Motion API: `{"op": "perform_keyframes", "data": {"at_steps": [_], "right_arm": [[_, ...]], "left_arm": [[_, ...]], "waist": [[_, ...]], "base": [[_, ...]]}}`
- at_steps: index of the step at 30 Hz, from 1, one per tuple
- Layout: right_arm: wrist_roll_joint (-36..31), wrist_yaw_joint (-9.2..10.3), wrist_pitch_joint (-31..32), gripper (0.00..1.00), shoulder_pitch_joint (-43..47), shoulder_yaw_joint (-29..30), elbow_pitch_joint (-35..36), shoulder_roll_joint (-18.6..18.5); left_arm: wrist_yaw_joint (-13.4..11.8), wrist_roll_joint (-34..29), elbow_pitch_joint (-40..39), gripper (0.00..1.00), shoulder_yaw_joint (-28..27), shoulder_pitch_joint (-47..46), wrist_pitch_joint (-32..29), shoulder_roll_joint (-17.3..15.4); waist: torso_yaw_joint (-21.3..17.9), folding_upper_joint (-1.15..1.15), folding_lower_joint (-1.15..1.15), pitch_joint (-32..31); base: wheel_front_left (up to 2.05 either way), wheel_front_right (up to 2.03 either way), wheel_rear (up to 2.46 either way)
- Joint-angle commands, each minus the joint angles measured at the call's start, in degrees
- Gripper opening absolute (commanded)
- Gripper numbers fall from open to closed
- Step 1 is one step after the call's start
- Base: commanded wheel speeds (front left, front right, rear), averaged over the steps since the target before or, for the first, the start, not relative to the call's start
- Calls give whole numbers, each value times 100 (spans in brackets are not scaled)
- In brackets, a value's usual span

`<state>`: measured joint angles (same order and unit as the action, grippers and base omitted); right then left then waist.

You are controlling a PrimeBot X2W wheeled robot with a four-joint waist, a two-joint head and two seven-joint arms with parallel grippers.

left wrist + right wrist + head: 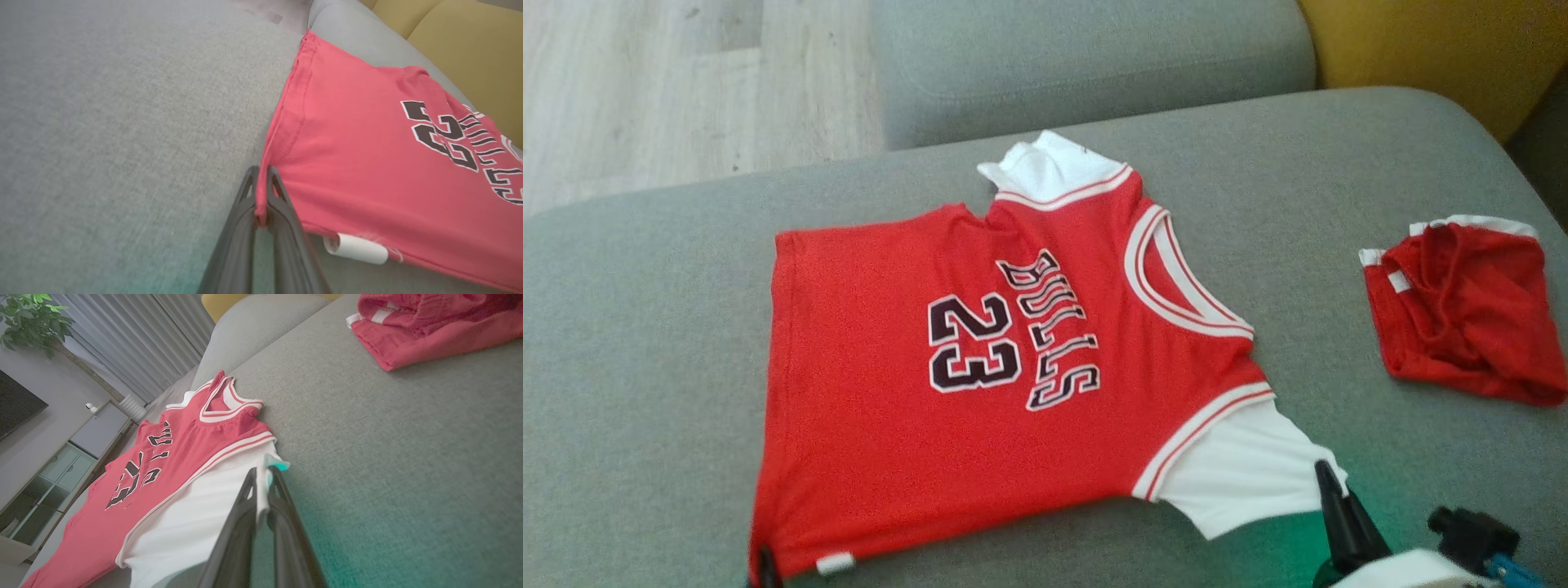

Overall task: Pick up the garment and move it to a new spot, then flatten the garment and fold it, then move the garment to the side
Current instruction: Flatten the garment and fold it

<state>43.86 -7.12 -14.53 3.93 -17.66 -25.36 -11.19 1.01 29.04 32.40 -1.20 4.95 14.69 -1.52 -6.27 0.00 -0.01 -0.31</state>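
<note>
A red jersey (915, 359) with white sleeves, "BULLS" and "23" on it, lies spread face up on the grey sofa cushion (645, 343). My left gripper (261, 173) is shut on the jersey's red hem corner (282, 134); in the head view its tip (766, 565) peeks up at the bottom edge by that corner. My right gripper (262, 473) is shut on the edge of the near white sleeve (204, 514), seen in the head view at the lower right (1327, 482).
Folded red shorts (1470, 314) lie on the cushion to the right. A second grey cushion (1086, 65) and a yellow one (1445, 49) sit behind. Wooden floor (645, 82) lies beyond the sofa's far left edge. A white care label (355, 248) curls from the hem.
</note>
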Motion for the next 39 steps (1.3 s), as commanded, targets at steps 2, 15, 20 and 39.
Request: {"op": "perform_keyframes", "data": {"at_steps": [2,15,20,39], "right_arm": [[52,-36,-47,0,23,16,263,-77],[43,-36,24,0,-1165,300,367,32],[-8,-36,89,0,-1866,193,52,20],[96,-36,-20,21,-3478,-283,-1558,264]], "left_arm": [[-14,84,-217,0,41,90,30,-136],[-167,377,-957,0,705,-568,30,-136],[-283,450,-857,0,746,-1038,30,-136],[-461,430,-324,2,804,-2181,30,-136]], "waist": [[69,0,1,-63],[260,0,1,273],[310,0,1,466],[398,0,1,1079]], "base": [[0,0,0],[0,0,0],[0,0,0],[0,0,0]]}}
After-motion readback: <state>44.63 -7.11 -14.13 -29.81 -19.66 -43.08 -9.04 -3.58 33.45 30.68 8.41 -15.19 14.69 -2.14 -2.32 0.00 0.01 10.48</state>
